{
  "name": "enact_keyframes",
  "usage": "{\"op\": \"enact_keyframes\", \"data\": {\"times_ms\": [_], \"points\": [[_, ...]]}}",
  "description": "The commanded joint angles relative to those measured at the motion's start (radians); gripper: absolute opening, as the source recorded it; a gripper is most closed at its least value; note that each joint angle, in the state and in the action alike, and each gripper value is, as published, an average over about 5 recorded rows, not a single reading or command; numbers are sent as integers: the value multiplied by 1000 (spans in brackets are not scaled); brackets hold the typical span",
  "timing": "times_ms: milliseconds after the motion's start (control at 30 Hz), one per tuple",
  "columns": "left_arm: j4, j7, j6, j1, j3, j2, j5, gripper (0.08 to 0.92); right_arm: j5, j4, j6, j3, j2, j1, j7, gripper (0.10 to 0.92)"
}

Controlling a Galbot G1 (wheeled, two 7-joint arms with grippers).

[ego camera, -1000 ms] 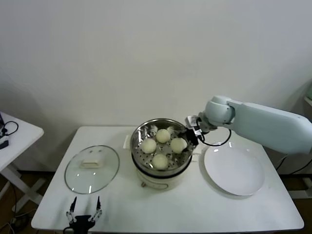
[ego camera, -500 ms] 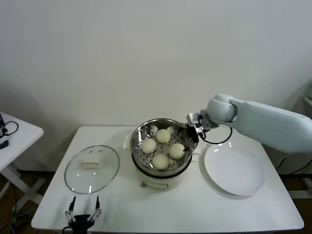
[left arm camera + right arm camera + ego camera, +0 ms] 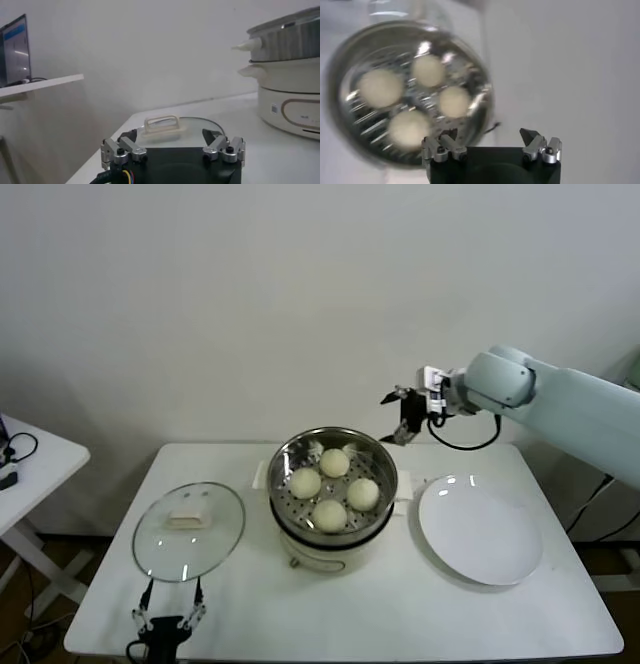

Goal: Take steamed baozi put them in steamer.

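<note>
Several cream-white steamed baozi (image 3: 362,492) lie in the shiny round steamer (image 3: 290,456) on its cream pot base at the table's middle. They also show in the right wrist view (image 3: 452,101), inside the steamer (image 3: 485,107). My right gripper (image 3: 402,416) is open and empty, raised above and behind the steamer's right rim; in its own view the gripper (image 3: 489,135) holds nothing. My left gripper (image 3: 168,612) is open and empty, parked low at the table's front left edge, and it shows in the left wrist view (image 3: 171,137).
A flat glass lid (image 3: 189,530) lies left of the steamer, also in the left wrist view (image 3: 167,125). An empty white plate (image 3: 481,530) lies to the right. A small side table (image 3: 30,454) stands at far left.
My right gripper has let the fourth baozi down into the steamer, then lifted up and back to the right, away from the rim. The left arm has barely moved.
</note>
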Motion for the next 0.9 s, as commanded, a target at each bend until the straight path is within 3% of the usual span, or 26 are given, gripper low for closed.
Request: {"op": "enact_keyframes", "data": {"times_ms": [33,233,433,900], "points": [[-2,2,3,-5,0,5,-3,823,193,90,41,631,-178,-625,610,823],[-7,3,2,-11,-2,4,-11,823,158,153,231,960,-193,-1048,679,823],[-9,3,2,-19,-1,3,-18,823,86,239,275,1317,-90,-1440,699,823],[-14,4,0,-23,0,3,-22,823,6,338,521,1648,196,-1930,597,823]]}}
